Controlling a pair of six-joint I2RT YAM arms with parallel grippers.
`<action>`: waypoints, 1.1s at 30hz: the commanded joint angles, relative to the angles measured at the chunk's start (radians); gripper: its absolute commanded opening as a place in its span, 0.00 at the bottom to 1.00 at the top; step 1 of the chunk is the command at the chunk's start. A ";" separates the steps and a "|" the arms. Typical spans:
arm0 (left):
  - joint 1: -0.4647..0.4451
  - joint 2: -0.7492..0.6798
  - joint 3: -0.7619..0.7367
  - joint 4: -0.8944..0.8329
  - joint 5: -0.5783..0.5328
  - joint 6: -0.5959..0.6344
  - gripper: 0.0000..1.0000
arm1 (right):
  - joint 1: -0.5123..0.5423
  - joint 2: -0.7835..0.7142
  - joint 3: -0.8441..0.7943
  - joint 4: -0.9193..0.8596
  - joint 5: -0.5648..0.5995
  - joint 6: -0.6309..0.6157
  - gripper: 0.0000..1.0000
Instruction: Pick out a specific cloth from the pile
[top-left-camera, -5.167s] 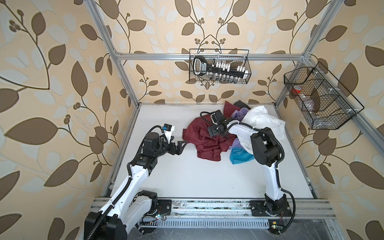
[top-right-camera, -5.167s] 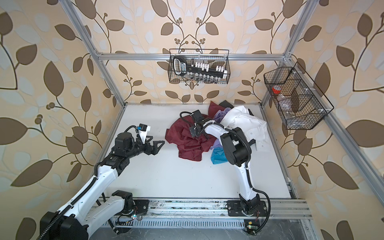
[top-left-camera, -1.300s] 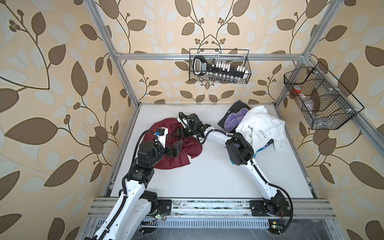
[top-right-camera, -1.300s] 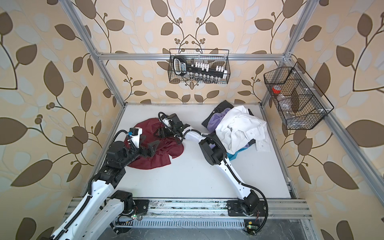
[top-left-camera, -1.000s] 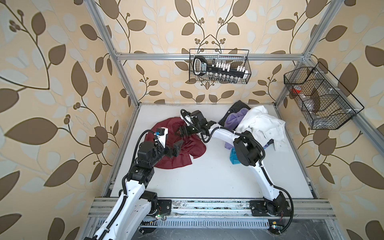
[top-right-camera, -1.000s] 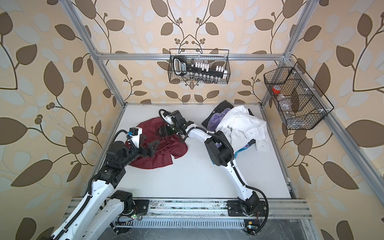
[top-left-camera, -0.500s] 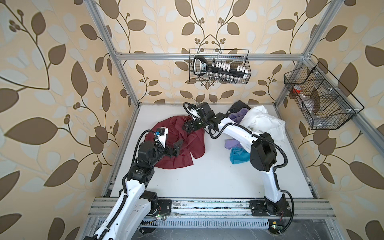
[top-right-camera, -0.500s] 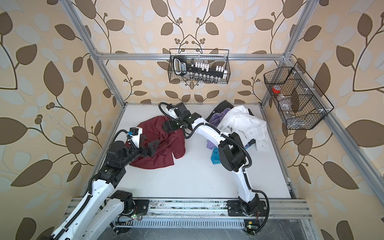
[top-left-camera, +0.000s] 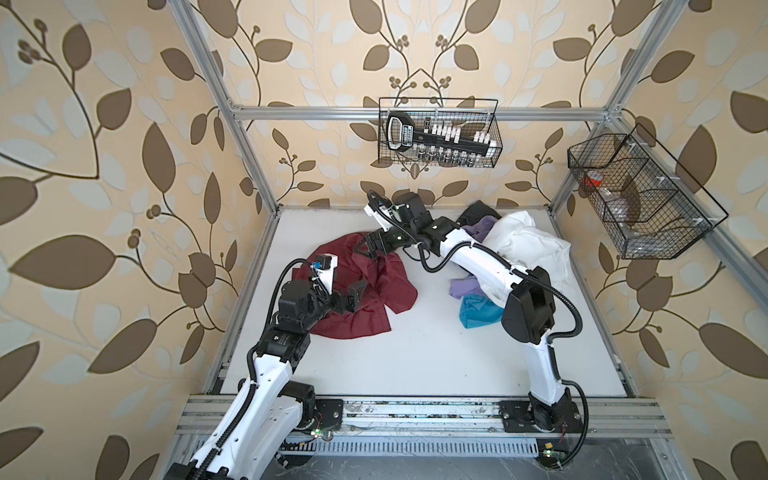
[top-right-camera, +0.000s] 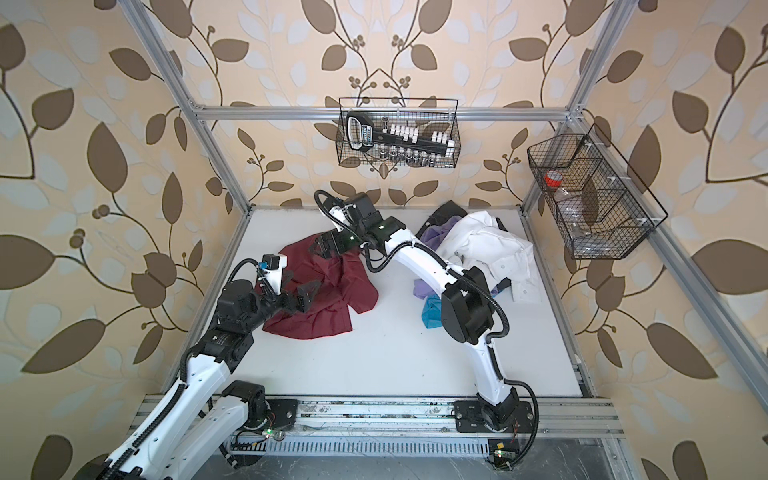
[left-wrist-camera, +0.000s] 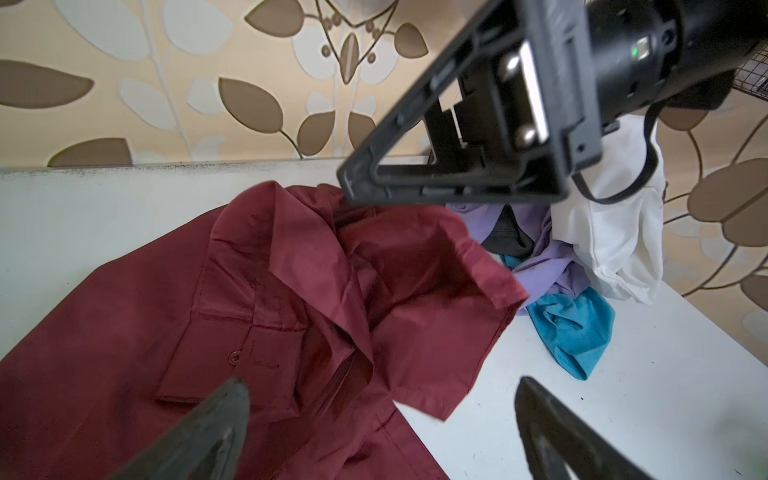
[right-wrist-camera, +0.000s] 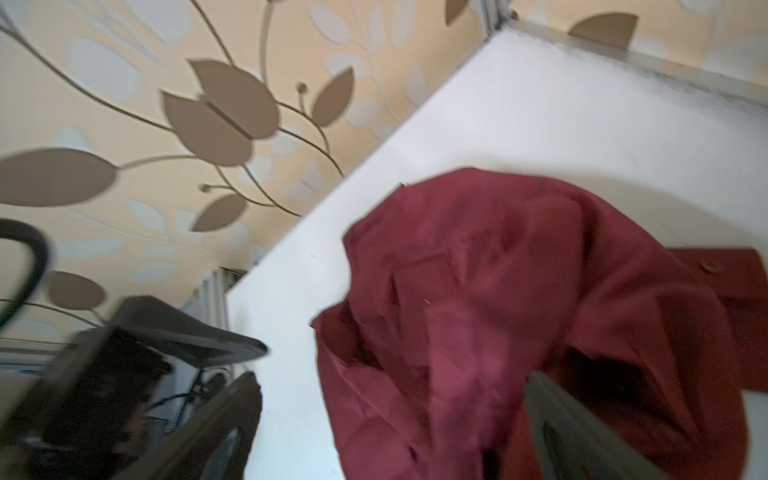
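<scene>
Beneath the gaping left claw (left-wrist-camera: 380, 386) and gaping right claw (right-wrist-camera: 392, 380), the thin shiny maroon shirt (top-left-camera: 357, 324) is sprawled clear of the mixed-garment pile (top-left-camera: 523, 245); likely light, floppy, slippery, best pinched at the collar (left-wrist-camera: 316, 270).

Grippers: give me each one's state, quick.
Left gripper: open, holding nothing, above the shirt.
Right gripper: open, holding nothing, also above the shirt.

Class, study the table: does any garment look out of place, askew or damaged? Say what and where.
Only the maroon shirt stands out: it lies crumpled alone on the left of the table, apart from the pile at the back right, with its collar and a sleeve folded over. No tear or spill shows.
</scene>
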 joint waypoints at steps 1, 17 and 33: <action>-0.009 0.014 -0.019 0.090 -0.032 -0.034 0.99 | -0.016 -0.033 0.018 0.102 -0.197 0.112 1.00; -0.009 0.045 0.034 -0.023 -0.248 -0.074 0.99 | -0.127 -0.590 -0.629 0.105 0.229 -0.015 0.99; -0.010 0.120 -0.212 0.295 -0.690 -0.087 0.99 | -0.534 -1.183 -1.593 0.728 0.892 -0.167 1.00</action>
